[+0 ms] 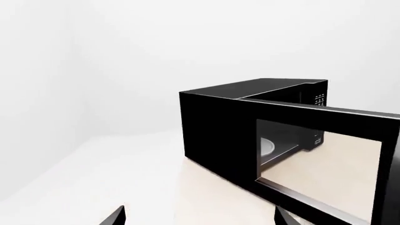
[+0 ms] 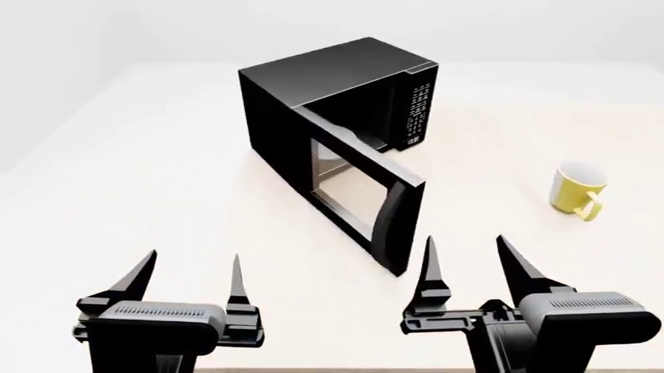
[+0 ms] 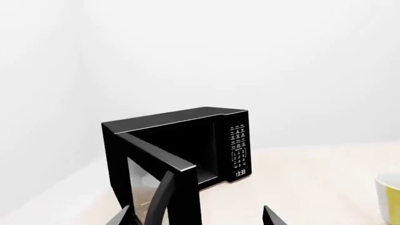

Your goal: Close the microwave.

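The microwave is a glossy black box on the pale table, its windowed door swung wide open toward me, curved handle at the free edge. The keypad panel faces right. It also shows in the left wrist view, with the white plate seen through the door window, and in the right wrist view. My left gripper is open and empty, near the table's front left. My right gripper is open and empty, just in front of the door's free edge.
A yellow mug stands on the table to the right of the microwave; its edge shows in the right wrist view. White walls lie behind.
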You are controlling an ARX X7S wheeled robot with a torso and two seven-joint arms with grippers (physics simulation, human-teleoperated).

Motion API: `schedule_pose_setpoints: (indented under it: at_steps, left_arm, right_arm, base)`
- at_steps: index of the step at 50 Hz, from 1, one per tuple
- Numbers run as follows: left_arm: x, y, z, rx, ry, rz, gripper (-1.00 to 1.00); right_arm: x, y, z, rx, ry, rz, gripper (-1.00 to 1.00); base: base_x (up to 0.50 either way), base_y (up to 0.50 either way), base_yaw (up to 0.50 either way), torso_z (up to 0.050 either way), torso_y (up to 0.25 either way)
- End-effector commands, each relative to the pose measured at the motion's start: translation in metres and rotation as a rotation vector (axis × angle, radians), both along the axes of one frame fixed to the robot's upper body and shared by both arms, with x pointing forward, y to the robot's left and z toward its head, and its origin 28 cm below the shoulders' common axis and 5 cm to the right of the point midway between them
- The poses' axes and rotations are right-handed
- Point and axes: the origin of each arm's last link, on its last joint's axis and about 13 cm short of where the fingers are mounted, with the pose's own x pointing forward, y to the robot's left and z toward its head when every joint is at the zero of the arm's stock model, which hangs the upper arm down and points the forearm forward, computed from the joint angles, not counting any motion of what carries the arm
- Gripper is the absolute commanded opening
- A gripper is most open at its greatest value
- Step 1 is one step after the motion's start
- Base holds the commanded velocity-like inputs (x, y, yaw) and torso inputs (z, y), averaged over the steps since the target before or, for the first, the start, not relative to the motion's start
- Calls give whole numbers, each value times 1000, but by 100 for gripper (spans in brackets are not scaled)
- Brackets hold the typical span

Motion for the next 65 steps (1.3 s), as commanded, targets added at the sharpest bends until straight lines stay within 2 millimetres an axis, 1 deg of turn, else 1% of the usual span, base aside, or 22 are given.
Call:
schedule_pose_setpoints:
  at_steps: [1,6,16,22,26,28,33,44,49,51,54,55,65]
  left_arm:
    - [1,0,0,0,1,-1,100]
    - [1,0,-1,1,2,-1,100]
    - [1,0,0,1,1,1,100]
    - [0,0,0,0,2,2,100]
    - [1,0,-1,1,4,3,100]
    - [1,0,-1,1,4,4,100]
    - [1,0,-2,1,7,4,100]
    - [1,1,-4,-1,10,7,100]
    - [1,1,-3,-1,10,5,100]
    - [1,1,-3,-1,10,5,100]
    - [2,1,-3,-1,10,6,100]
    - [2,1,-3,-3,10,6,100]
    - [2,1,-3,-2,11,5,100]
  right_arm:
    - [1,0,1,4,-3,-1,100]
    - [0,0,0,-8,-9,4,100]
    - [1,-1,2,27,-7,-9,100]
    - [-2,-2,7,22,-4,-20,100]
    - [-6,-2,16,7,4,-38,100]
    - [-8,-2,20,2,0,-45,100]
    - [-17,-5,36,-14,-9,-62,100]
    - [-29,-7,58,-40,-19,-78,100]
    - [-26,-10,69,-21,-48,-102,100]
    - [-24,-12,77,-13,-64,-109,100]
    - [-24,-12,79,-20,-70,-117,100]
    - [-20,-14,87,-29,-73,-125,100]
    - [-16,-17,100,-64,-81,-139,100]
  base:
    - [0,500,0,0,0]
    - [0,427,0,0,0]
    - [0,0,0,0,0]
    - [467,0,0,0,0]
    - [403,0,0,0,0]
    - [6,0,0,0,0]
    - [0,0,0,0,0]
    - [0,0,0,0,0]
    - [0,0,0,0,0]
    - [0,0,0,0,0]
    - [0,0,0,0,0]
    - [0,0,0,0,0]
    - [0,0,0,0,0]
